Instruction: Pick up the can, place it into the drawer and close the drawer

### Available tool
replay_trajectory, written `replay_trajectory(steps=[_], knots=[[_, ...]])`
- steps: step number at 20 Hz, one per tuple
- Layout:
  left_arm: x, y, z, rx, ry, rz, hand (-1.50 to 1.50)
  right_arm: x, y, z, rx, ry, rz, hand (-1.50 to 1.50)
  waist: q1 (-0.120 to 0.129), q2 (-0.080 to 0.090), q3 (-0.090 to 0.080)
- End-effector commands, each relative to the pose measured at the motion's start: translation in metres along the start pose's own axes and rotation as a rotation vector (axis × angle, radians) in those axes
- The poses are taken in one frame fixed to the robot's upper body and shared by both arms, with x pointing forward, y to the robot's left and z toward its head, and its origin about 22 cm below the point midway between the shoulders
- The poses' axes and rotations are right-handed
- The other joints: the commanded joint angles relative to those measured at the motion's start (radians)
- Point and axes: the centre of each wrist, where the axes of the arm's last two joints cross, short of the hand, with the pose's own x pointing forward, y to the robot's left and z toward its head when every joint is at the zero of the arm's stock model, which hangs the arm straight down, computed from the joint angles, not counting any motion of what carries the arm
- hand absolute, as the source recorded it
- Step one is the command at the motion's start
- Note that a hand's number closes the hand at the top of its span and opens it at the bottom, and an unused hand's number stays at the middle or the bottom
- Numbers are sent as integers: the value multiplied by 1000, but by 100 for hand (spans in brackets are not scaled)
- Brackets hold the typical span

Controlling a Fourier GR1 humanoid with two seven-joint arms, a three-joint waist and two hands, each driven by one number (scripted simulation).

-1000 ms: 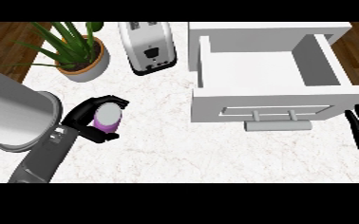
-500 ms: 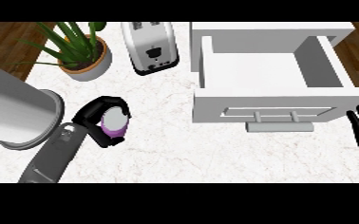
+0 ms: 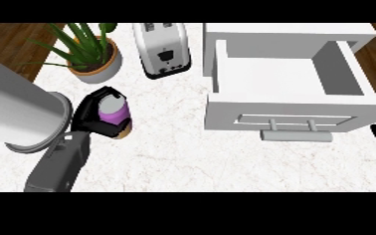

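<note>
No readable text, label, brand or number on anything in view.

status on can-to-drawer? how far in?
Early. Done: the left hand is curled round the purple can, left of the toaster. In hand: carrying it toward the drawer, which stands open with no can inside. Left: place the can in, then push the drawer shut. Right hand is barely visible at the right edge.
</note>
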Motion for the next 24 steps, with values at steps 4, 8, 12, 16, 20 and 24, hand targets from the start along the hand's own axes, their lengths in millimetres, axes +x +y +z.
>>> replay_trajectory(steps=[4,8,12,16,20,24], knots=[[35,-37,-29,207,-78,14,150,-7,-6,-3,-5,1,7,-150,3,0,1],[71,-77,-39,173,-106,-13,150,7,-7,13,-30,-5,10,-150,-1,-4,1],[118,-99,-45,136,-149,-33,150,-1,-5,12,-14,-39,-5,-150,-11,2,0],[151,-130,-39,120,-157,-37,150,11,-10,3,13,-18,11,-150,-16,6,-1],[189,-167,-63,69,-148,-77,150,13,7,-6,-18,-25,6,-150,-22,9,-2],[210,-195,-78,65,-168,-102,150,15,2,-9,-7,-38,-9,-150,-29,10,-2]])
